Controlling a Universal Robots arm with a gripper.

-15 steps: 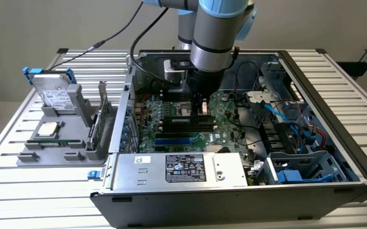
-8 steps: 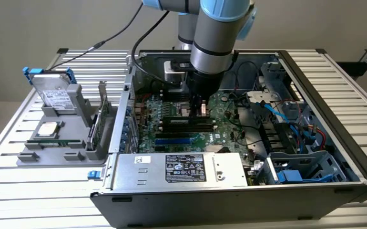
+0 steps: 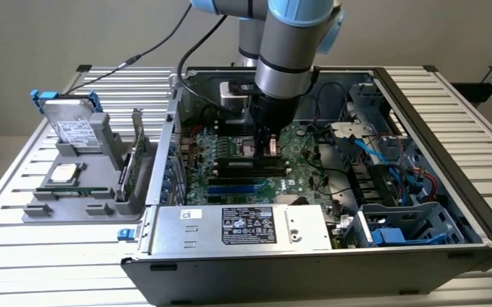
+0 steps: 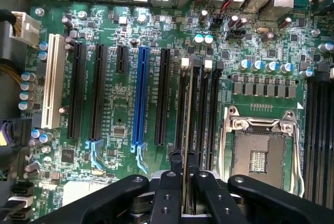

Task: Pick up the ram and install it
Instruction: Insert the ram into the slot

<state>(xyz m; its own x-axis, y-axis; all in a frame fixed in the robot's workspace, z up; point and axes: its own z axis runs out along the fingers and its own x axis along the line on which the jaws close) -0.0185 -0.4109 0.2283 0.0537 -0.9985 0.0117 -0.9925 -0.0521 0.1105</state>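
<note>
My gripper (image 4: 183, 167) is shut on the ram (image 4: 189, 109), which shows edge-on as a thin strip between the two black fingertips. The stick runs along the black memory slots (image 4: 201, 104) with white end clips, beside the open processor socket (image 4: 258, 153). I cannot tell whether it touches a slot. In the exterior view the gripper (image 3: 269, 146) reaches straight down into the open computer case (image 3: 450, 147), just above the green motherboard (image 3: 229, 182) near its middle.
A grey tray (image 3: 37, 211) at the exterior view's left holds a metal drive with blue clips (image 3: 71, 125) and a square silver chip (image 3: 65, 173). A power supply (image 3: 241, 227) sits at the case front. Cables (image 3: 383, 160) crowd the case's right side. A blue slot (image 4: 138, 98) lies near the memory slots.
</note>
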